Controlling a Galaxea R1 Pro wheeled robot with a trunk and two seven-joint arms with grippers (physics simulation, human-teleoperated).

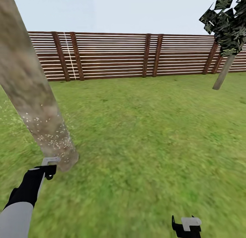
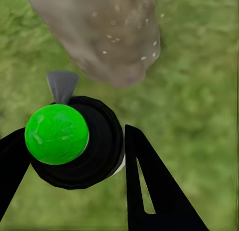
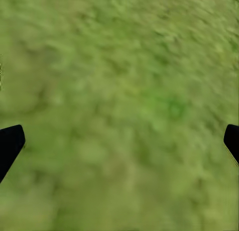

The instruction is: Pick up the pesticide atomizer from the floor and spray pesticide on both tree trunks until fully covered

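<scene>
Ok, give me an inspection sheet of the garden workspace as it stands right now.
Surface: grass lawn, blurred in the renders.
Job's things: pesticide atomizer sits between the left gripper's fingers; the dot on its cap shows green, not red. Near tree trunk stands just ahead of it, with pale specks over its lower part. Second tree stands far off by the fence, its trunk plain from here.
Clutter: nothing seen.
Grippers: left gripper shut on the atomizer, nozzle toward the trunk base; right gripper open over bare grass, holding nothing.
Cables: nothing seen.
Surroundings: brown slatted fence along the back, pale sky above.
</scene>
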